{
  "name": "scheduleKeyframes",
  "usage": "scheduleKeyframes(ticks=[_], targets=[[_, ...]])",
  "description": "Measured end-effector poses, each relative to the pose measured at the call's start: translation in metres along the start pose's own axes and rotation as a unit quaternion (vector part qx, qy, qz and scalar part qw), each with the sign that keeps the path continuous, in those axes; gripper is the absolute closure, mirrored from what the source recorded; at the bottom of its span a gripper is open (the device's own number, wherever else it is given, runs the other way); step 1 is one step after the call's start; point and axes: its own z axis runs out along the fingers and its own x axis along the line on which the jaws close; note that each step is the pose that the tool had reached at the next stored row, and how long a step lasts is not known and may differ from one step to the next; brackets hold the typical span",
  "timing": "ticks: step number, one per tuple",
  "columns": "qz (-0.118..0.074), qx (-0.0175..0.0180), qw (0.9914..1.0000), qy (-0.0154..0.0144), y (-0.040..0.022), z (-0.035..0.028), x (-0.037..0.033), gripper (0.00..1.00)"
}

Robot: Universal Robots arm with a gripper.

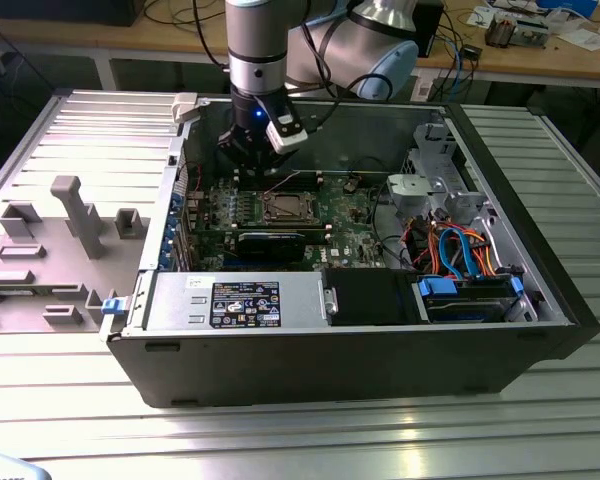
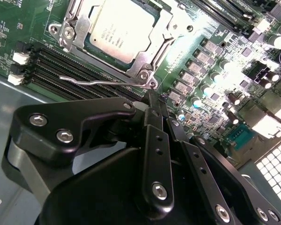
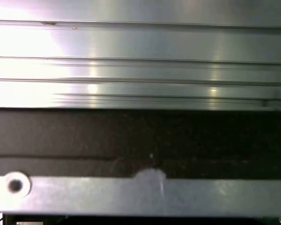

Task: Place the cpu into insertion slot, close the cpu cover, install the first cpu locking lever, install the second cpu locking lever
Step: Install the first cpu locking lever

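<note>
End effector: black end effector [image 2: 152, 101] fingers drawn together to a narrow tip, nothing visibly pinched between them; in the exterior view it [image 1: 252, 160] hangs inside the open case, upper centre of the frame, over the board's far edge.
Tip: in the second wrist view it sits just beside the corner of the socket, near a thin wire lever [image 2: 103, 80] running along the memory slots [image 2: 70, 65]; whether it touches the lever I cannot tell.
Cpu: the cpu [image 2: 122, 29] lies flat in the slot [image 2: 147, 49], silver top showing, upper centre of the second wrist view.
Cover: the cover [image 2: 79, 23] is down, its metal frame lying around the chip's edges.
Exterior view: the slot [image 1: 285, 207] sits mid-board on the green board [image 1: 350, 235], centre of the frame, just below the end effector.
Case: the case [image 1: 360, 345] lies open on the ribbed metal table [image 1: 280, 440], with a grey fixture [image 1: 75, 215] at the left of the frame.
First wrist view: ribbed metal across the upper half, a dark band below it, then a pale strip with a screw [image 3: 15, 184] at lower left.
</note>
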Motion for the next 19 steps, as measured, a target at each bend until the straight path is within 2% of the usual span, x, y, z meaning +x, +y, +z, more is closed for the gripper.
scheduleKeyframes(ticks=[19], targets=[[-0.001,0.0000,1.00000,0.0000,0.0001,0.0071,-0.0007,0.89]])
